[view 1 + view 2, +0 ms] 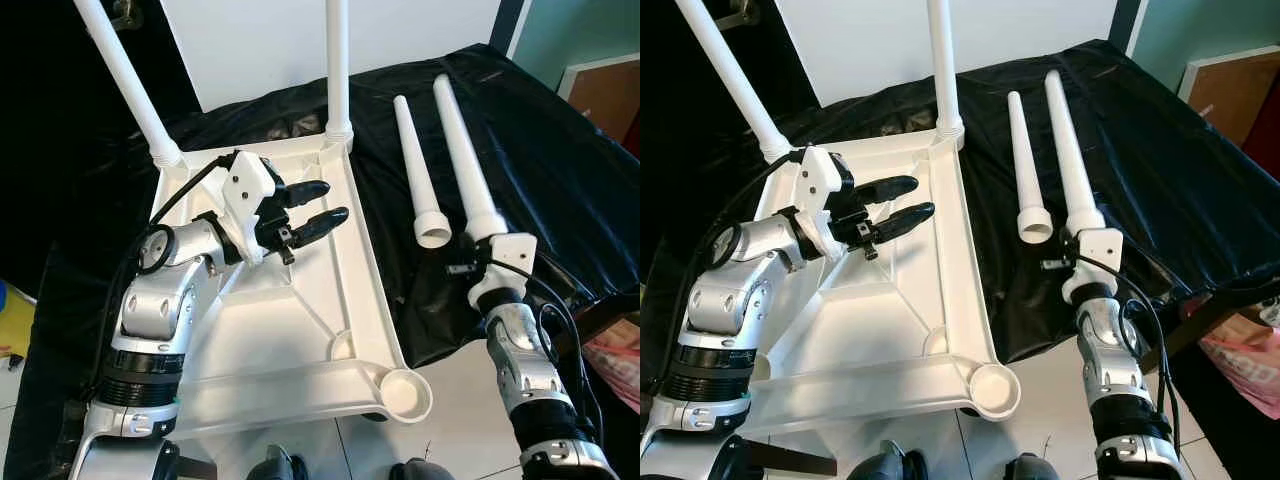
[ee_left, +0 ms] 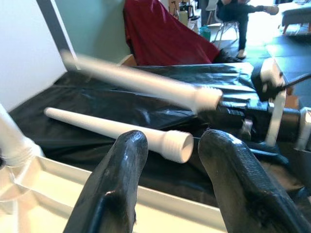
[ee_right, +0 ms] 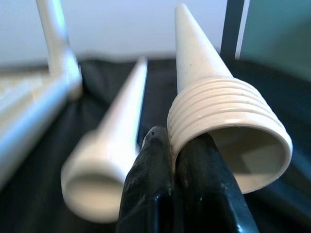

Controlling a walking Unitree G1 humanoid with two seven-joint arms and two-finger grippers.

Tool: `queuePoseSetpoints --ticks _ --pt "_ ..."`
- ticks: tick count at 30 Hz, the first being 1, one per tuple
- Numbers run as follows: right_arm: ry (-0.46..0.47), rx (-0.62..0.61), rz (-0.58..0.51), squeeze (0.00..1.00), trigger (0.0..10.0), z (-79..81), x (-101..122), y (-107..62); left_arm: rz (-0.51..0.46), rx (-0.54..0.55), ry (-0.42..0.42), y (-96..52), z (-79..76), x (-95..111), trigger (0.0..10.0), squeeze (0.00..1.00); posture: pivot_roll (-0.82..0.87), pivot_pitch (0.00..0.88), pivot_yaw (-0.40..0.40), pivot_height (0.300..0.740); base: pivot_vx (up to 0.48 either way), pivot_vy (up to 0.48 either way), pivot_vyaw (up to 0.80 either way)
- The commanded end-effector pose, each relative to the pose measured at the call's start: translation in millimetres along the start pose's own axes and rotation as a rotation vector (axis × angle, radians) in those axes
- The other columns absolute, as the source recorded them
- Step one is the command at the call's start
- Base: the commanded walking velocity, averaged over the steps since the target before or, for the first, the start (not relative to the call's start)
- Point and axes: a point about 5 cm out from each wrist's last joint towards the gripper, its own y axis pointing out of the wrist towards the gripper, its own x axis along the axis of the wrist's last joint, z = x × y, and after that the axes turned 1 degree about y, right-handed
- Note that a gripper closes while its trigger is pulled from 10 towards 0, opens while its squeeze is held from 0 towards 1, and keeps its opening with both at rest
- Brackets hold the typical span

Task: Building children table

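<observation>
Now right gripper [image 3: 167, 145] grips leg [image 3: 214, 107] (threaded).

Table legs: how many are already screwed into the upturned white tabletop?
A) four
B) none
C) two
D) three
C: two legs stand in the tabletop's far corners, one loose leg lies on the black cloth, and the right tool is shut on the fourth leg.

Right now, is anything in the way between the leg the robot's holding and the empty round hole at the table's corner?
Nothing visible is. The right gripper holds one table leg; the empty corner socket is open, with bare black cloth between.
</observation>
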Motion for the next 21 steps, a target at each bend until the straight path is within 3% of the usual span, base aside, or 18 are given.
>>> queuePoseSetpoints --ticks 1,2,3,9,10,13,14,15,21 --pt "0.007 0.023 -0.094 0.00 10.0 8.1 15.4 4.5 0.004 0.103 -0.047 -1.1 10.5 -2.7 10.0 0.31 -0.07 0.087 0.064 0.740 0.000 0.000 0.00" --pt "0.007 0.023 -0.094 0.00 10.0 8.1 15.4 4.5 0.004 0.103 -0.047 -1.1 10.5 -2.7 10.0 0.31 -0.07 0.087 0.064 0.740 0.000 0.000 0.00" --pt "0.003 0.033 -0.125 0.00 10.0 10.4 21.2 7.1 -0.008 0.092 -0.081 0.0 11.6 -3.3 10.0 1.00 -0.07 0.083 0.066 0.740 0.000 0.000 0.00" --pt "0.019 0.057 -0.205 0.00 10.0 18.3 39.1 19.0 -0.082 0.080 -0.176 4.6 17.9 0.8 10.0 1.00 -0.08 0.069 0.085 0.740 0.000 0.000 0.00" --pt "0.045 0.070 -0.238 0.00 10.0 25.6 47.3 27.5 -0.156 0.084 -0.237 9.1 22.6 7.5 10.0 1.00 -0.09 0.063 0.085 0.740 0.000 0.000 0.00" --pt "0.077 0.087 -0.269 0.00 10.0 34.8 56.4 35.6 -0.214 0.089 -0.268 12.6 26.7 13.9 10.0 1.00 -0.09 0.046 0.081 0.740 0.000 0.000 0.00" --pt "0.096 0.104 -0.294 0.00 10.0 41.3 64.0 41.5 -0.239 0.087 -0.274 14.5 28.7 18.2 10.0 0.31 -0.09 0.032 0.076 0.740 0.000 0.000 0.00" --pt "0.108 0.118 -0.312 0.00 10.0 46.1 70.1 45.9 -0.261 0.091 -0.273 15.6 30.7 22.4 10.0 0.00 -0.09 0.022 0.073 0.740 0.000 0.000 0.00" --pt "0.112 0.171 -0.366 0.00 10.0 57.6 85.9 53.4 -0.320 0.094 -0.317 16.7 38.5 32.0 10.0 0.00 -0.09 0.002 0.062 0.740 0.000 0.000 0.00"
